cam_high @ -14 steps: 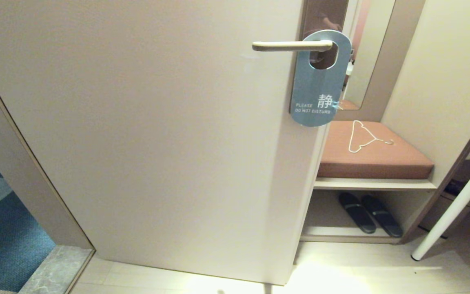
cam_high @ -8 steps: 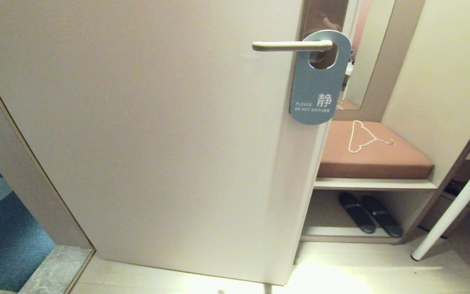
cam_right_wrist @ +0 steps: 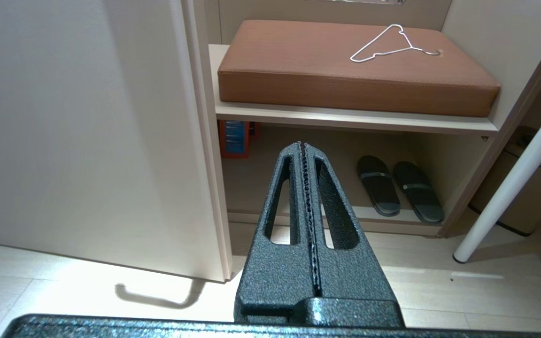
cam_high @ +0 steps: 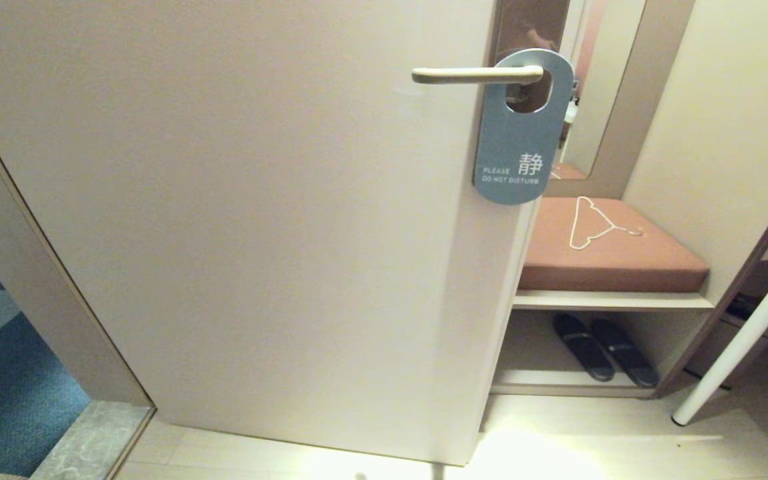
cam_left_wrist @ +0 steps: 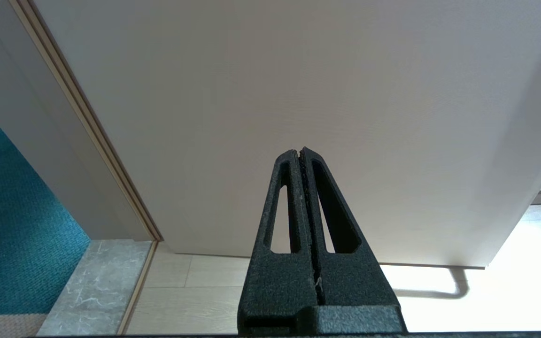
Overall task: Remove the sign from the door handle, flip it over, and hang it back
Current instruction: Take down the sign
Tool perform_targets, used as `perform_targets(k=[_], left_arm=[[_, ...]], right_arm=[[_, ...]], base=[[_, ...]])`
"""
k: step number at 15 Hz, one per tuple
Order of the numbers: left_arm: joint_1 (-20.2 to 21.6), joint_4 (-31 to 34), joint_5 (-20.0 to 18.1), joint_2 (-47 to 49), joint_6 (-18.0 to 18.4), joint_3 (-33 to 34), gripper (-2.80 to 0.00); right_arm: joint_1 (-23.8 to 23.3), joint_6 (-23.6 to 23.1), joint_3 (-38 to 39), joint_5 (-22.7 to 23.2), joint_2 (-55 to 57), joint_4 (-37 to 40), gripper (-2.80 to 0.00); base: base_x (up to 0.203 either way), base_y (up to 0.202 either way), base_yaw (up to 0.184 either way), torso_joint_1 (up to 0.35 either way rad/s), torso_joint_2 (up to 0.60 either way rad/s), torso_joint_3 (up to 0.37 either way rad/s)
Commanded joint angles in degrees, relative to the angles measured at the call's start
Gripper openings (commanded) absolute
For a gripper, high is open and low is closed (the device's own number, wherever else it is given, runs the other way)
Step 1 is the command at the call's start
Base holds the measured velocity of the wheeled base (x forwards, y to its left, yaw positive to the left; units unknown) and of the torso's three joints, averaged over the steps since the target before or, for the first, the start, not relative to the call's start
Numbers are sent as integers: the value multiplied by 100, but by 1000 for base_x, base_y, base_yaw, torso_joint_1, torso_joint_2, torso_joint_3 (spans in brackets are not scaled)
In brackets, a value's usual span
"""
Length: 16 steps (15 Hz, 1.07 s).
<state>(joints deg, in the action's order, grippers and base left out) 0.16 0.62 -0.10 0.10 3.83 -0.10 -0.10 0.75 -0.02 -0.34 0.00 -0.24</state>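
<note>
The sign point(cam_high: 521, 130) hangs by its oval hole on the door handle point(cam_high: 474, 75), at the handle's right end near the door's point(cam_high: 237, 220) edge, grey-blue face outward with "PLEASE DO NOT DISTURB" printed low on it. It looks like a thin, flat card: probably very light, fairly stiff across its face but easy to bend or crease if pinched hard, and smooth enough to slip between fingers. The best hold is likely the broad lower half, below the hole and clear of the handle, gripped on both faces at once; from there it could be slid leftward along the lever to the free tip. The narrow band of card above the hole is the weakest part and would not take a sideways tug well. Neither arm shows in the head view. The left gripper point(cam_left_wrist: 301, 152) sits low, facing the bare door panel, its fingers pressed together on nothing; the right gripper point(cam_right_wrist: 302, 145) is low too, facing the door's edge and the alcove to the right, fingers likewise closed and empty. There is no worktop here: the door stands partly open, with blue carpet point(cam_high: 4, 393) beyond the threshold at left. At right, a brown cushion point(cam_high: 614, 257) on a shelf carries a thin white wire hanger point(cam_high: 594, 223), with dark slippers point(cam_high: 604, 357) beneath and a white table leg point(cam_high: 744, 337) further right.
</note>
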Motion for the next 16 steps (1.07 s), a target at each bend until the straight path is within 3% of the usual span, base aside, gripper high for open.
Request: perform_targets(k=[1, 8, 12, 16], left_arm=[[2, -1, 1, 8, 4, 1, -280], [2, -1, 1, 8, 4, 1, -280], [2, -1, 1, 8, 4, 1, -280], [2, -1, 1, 8, 4, 1, -280]], right_arm=[[1, 4, 2, -1, 0, -2, -280], [1, -23, -305, 77, 0, 121, -280], [1, -23, -1327, 401, 318, 1093, -280], [168, -8, -2464, 459, 1990, 1141, -280]], base=[[0, 0, 0, 0, 0, 0], [0, 0, 0, 0, 0, 0], [0, 0, 0, 0, 0, 0], [0, 0, 0, 0, 0, 0]])
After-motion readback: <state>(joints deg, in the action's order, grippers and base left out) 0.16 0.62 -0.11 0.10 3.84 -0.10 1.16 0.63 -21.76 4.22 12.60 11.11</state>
